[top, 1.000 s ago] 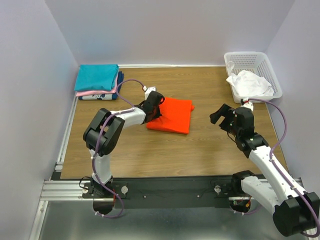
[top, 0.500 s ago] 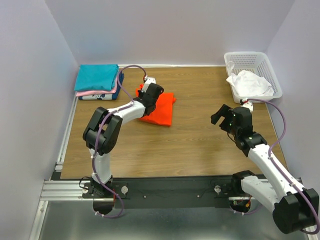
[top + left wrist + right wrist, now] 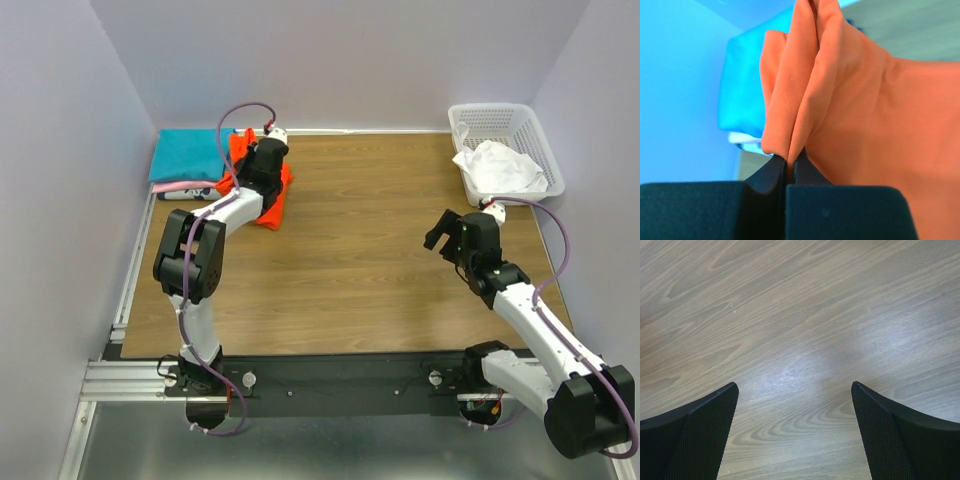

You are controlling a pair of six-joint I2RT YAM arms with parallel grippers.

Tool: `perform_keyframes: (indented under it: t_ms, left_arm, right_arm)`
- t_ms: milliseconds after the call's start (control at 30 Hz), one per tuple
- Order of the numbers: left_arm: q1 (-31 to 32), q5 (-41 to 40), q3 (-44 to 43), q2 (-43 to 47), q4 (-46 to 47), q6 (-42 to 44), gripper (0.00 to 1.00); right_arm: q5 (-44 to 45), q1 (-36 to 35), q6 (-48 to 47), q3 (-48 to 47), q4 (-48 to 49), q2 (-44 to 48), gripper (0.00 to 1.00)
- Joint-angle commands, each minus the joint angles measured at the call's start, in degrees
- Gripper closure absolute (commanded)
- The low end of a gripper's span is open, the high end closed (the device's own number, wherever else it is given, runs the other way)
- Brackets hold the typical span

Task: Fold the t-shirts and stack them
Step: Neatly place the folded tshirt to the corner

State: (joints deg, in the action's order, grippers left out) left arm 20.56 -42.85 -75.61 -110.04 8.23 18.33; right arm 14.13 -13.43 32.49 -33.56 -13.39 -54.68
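The left tool [image 3: 255, 172] is clenched on the orange-red shirt [image 3: 272, 205]. In the left wrist view its two black fingers [image 3: 765, 177] are pressed together, with a bunched fold of the orange-red shirt [image 3: 865, 115] pinched between their tips [image 3: 790, 162]. The cloth rises from the pinch in several gathered layers.

From above, that shirt sits right beside the pile of folded shirts in the far left corner of the worktop [image 3: 370, 250], on the pile's basket-facing side. Its lower part trails down to the wood and its upper part overlaps the pile's edge. Whether it rests on the pile I cannot tell.

The pile has a teal shirt [image 3: 185, 155] on top and a pink shirt [image 3: 185, 186] showing as a thin band under it. The teal shirt [image 3: 742, 95] also appears behind the orange cloth in the left wrist view.

The right tool [image 3: 447, 228] is well apart from the pile, across the worktop. It is released, its fingers [image 3: 700, 435] spread wide over bare wood [image 3: 790, 315] with nothing between them [image 3: 795, 405].

Farthest from the pile, in the opposite far corner, a white lattice basket [image 3: 530, 125] holds a crumpled white shirt [image 3: 500, 168].
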Motion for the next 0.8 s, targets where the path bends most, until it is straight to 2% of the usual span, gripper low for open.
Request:
perform_keyframes:
  t_ms: [0, 133, 400, 767]
  left_arm:
    - [-2.45, 0.92, -2.96, 0.88, 8.99, 12.16, 1.00]
    - [-5.00, 1.45, -5.07, -0.79, 11.37, 17.87, 1.00]
    - [-5.62, 1.89, -8.75, -1.67, 13.83, 25.87, 1.00]
    - [-6.05, 5.14, -11.49, 2.89, 14.45, 27.55, 1.00]
  right_arm:
    - [3.62, 0.07, -1.20, -0.10, -1.38, -0.78, 0.00]
    - [4.94, -0.02, -1.29, -0.28, -1.38, -2.54, 0.00]
    - [6.00, -0.02, -1.11, -1.15, -1.38, -6.49, 0.00]
    - [6.96, -0.02, -0.59, -1.33, -1.47, -7.11, 0.00]
